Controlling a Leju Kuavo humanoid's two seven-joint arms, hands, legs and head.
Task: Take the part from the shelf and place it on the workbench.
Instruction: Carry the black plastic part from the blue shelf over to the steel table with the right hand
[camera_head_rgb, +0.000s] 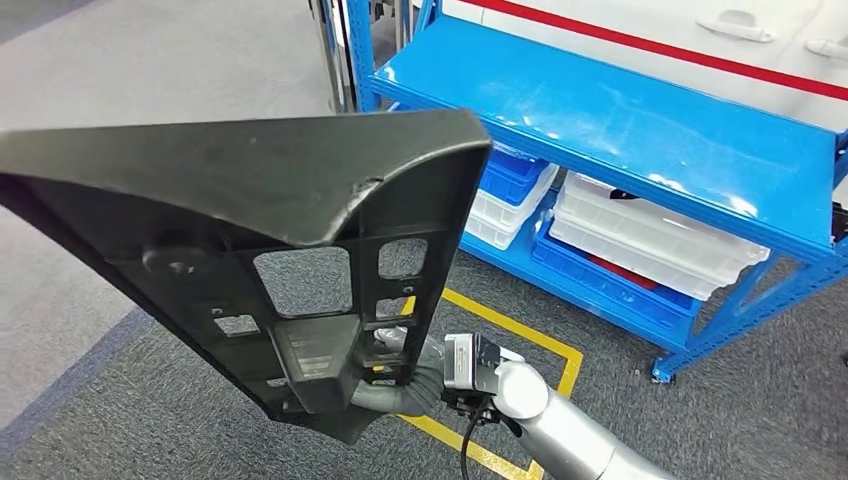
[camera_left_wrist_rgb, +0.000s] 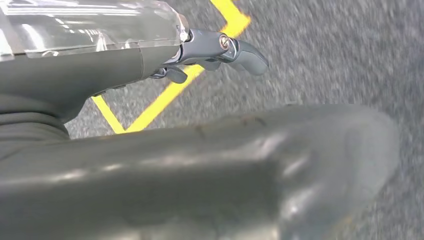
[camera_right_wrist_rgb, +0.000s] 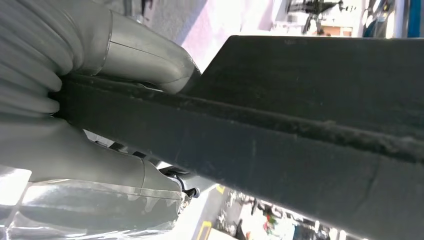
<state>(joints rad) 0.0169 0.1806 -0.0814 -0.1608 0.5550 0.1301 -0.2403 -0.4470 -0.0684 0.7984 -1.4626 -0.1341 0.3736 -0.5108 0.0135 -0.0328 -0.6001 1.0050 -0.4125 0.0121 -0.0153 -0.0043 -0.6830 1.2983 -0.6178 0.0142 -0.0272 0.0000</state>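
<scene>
Large black moulded plastic part (camera_head_rgb: 250, 230) with cut-out windows, gripped at its lower end by the right hand (camera_head_rgb: 405, 385), raised above grey carpet beside the blue metal shelf (camera_head_rgb: 640, 120), left hand (camera_left_wrist_rgb: 215, 52) empty, fingers loosely curled

The right hand (camera_right_wrist_rgb: 100, 115) gripped the part (camera_right_wrist_rgb: 300, 135), a large black plastic piece with a matte, slightly rough surface. The thick grey thumb pressed on one face of the part and the other fingers (camera_right_wrist_rgb: 165, 180) closed on the opposite face, so an edge of the part sat between them. A raised ridge ran along the length of the part. The grey ribbed cover (camera_right_wrist_rgb: 30, 65) of the hand was close to the camera. The background was blurred and bright, too unclear to name.
</scene>
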